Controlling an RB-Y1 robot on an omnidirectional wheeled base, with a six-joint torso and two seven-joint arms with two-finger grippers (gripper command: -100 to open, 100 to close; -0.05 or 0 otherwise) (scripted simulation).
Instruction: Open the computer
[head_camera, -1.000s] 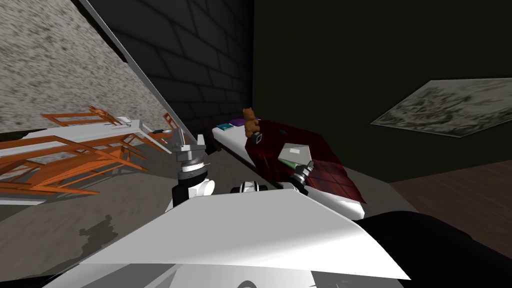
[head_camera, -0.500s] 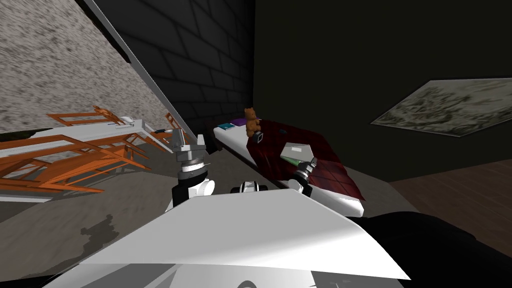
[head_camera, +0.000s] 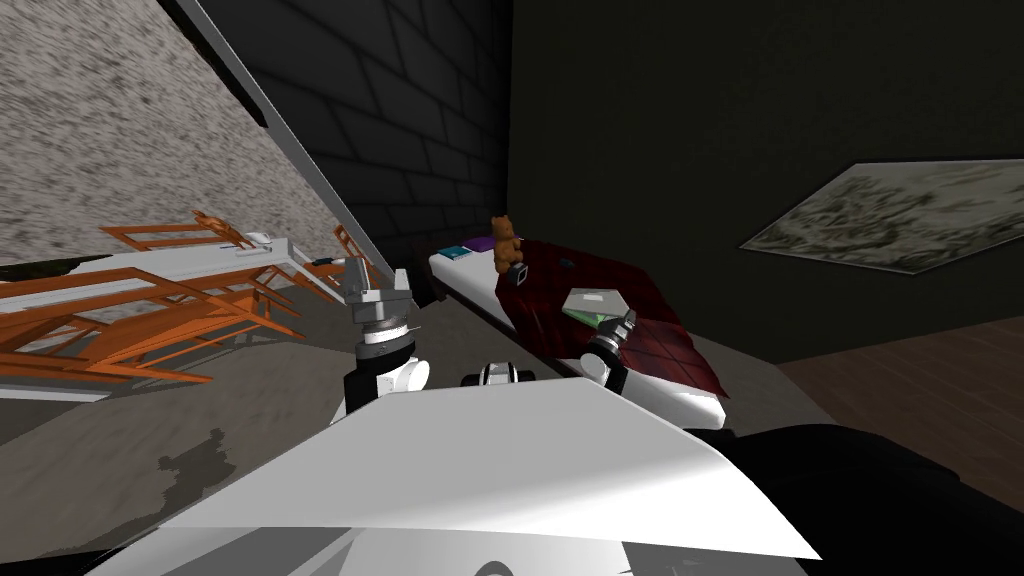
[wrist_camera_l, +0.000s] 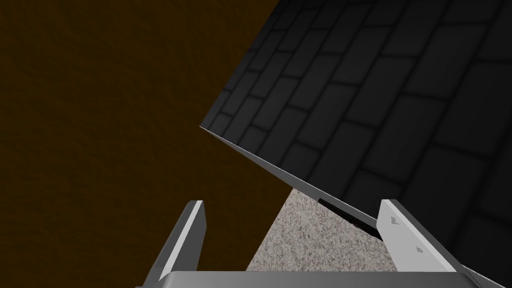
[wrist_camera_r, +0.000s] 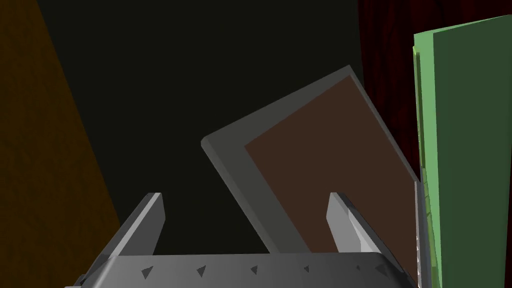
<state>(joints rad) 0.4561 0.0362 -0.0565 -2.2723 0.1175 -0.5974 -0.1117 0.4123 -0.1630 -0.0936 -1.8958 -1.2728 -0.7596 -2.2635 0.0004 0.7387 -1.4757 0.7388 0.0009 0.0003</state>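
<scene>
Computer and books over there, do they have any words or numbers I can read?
None.
The computer shows a plain grey lid and a green inside, no letters.
The teal book and the purple book are too small to read.
The picture on the wall shows blotchy marks, no words.

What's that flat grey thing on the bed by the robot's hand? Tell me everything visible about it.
It's a thin laptop lying on the dark red blanket, its light grey lid lifted partway with green showing underneath. The right gripper is at its near edge, fingers open; contact can't be judged.
</scene>
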